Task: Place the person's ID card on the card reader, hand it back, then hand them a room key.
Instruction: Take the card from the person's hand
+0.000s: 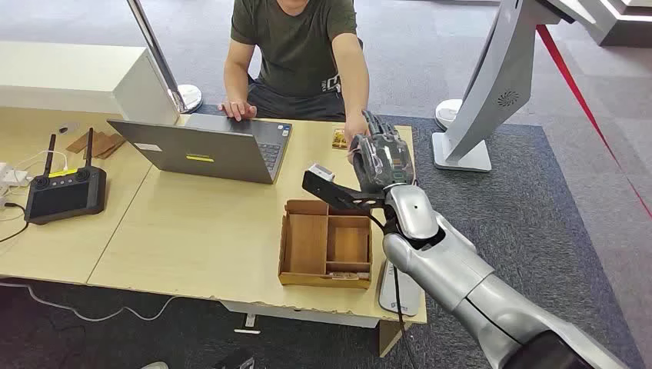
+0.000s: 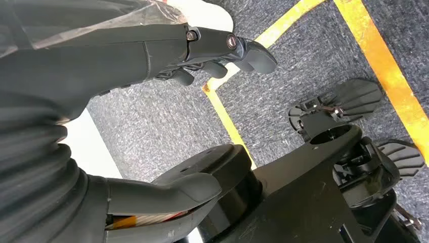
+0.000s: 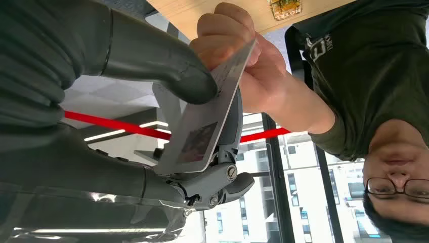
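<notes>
My right hand [image 1: 380, 157] is raised over the table's far right corner, against the person's hand [image 1: 355, 127]. The wrist view shows the pale ID card [image 3: 202, 131] pinched between my thumb [image 3: 167, 61] and fingers, while the person's hand [image 3: 238, 45] grips its other end. The grey card reader [image 1: 400, 290] lies at the table's near right edge, partly under my forearm. A small gold card marked hotel [image 1: 339, 138] lies near the person's hand. My left hand [image 2: 101, 66] hangs over the carpet, fingers apart, holding nothing.
A wooden compartment box [image 1: 327, 244] sits beside the reader. A grey laptop [image 1: 207, 150] stands mid-table before the person [image 1: 296, 54]. A black controller [image 1: 65, 192] with cables lies at the left. A white stand [image 1: 484, 100] rises off the table's right.
</notes>
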You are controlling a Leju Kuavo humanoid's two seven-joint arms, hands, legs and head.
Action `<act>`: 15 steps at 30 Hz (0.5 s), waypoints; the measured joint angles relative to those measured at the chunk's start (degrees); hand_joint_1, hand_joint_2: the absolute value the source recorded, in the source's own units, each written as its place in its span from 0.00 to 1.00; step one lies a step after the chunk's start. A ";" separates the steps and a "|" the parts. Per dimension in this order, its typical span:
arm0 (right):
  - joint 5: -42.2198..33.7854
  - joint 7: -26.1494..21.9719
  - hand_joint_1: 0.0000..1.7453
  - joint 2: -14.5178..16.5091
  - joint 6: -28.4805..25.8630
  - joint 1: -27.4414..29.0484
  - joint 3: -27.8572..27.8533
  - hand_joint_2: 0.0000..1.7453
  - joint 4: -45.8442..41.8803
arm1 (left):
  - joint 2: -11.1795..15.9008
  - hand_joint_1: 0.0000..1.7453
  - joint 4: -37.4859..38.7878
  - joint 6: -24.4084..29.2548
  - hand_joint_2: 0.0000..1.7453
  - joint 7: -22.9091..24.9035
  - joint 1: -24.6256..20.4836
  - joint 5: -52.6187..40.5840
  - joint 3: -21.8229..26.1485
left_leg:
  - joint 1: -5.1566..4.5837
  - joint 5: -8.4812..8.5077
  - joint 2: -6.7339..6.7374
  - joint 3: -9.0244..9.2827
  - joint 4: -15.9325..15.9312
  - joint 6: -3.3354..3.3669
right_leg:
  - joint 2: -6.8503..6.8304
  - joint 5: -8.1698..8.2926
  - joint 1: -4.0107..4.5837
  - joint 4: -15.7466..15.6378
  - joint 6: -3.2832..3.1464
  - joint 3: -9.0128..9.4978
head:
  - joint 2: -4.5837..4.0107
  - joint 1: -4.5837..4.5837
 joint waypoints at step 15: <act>3.26 1.13 1.00 -0.80 -3.77 0.58 0.33 1.00 0.35 | -0.02 0.00 0.02 0.24 1.00 -0.25 0.15 0.69 -0.01 | 0.00 0.00 0.01 0.02 0.01 0.00 | 0.00 0.02 0.00 0.00 -0.02 -0.01 | 0.00 0.00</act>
